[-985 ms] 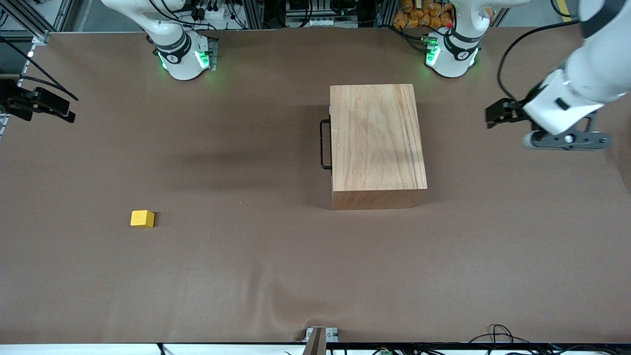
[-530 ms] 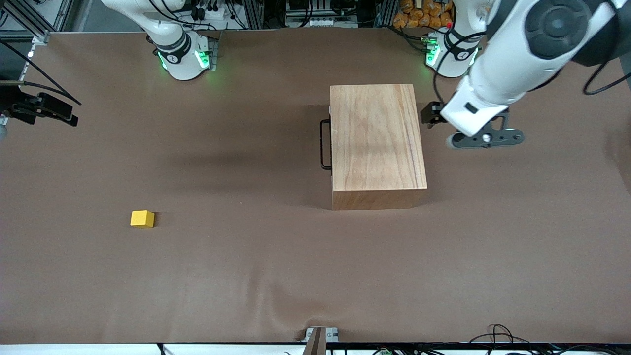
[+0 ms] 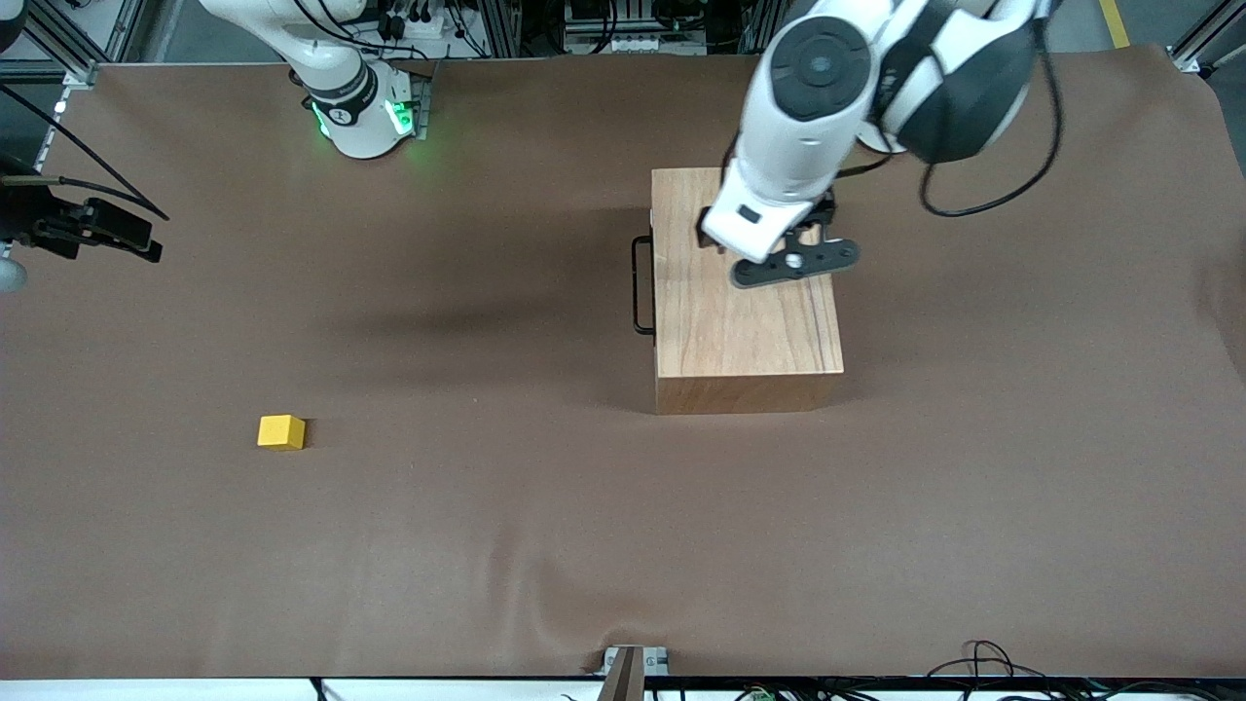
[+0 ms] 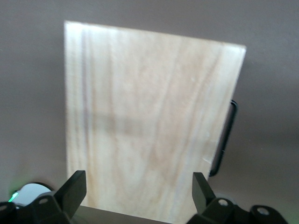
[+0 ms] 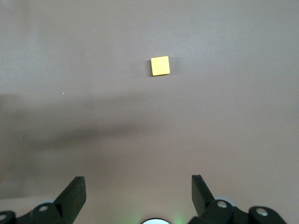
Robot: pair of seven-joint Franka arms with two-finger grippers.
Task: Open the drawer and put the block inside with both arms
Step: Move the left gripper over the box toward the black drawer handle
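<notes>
You see the small yellow block [image 3: 281,431] lying alone, the drawer [image 3: 646,284] shut in its wooden cabinet [image 3: 745,321] under the empty, spread left gripper [image 4: 138,186], and the right gripper [image 5: 138,186] equally spread over bare table [image 3: 487,545].

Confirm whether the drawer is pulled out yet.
No: the drawer sits flush in the wooden box, its handle untouched.

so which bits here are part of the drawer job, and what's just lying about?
Job:
- drawer, shut, in wooden box
- yellow block
- left gripper, open, over the box
- right gripper, open, above the table

Lying about:
- cables at the table edge
</notes>
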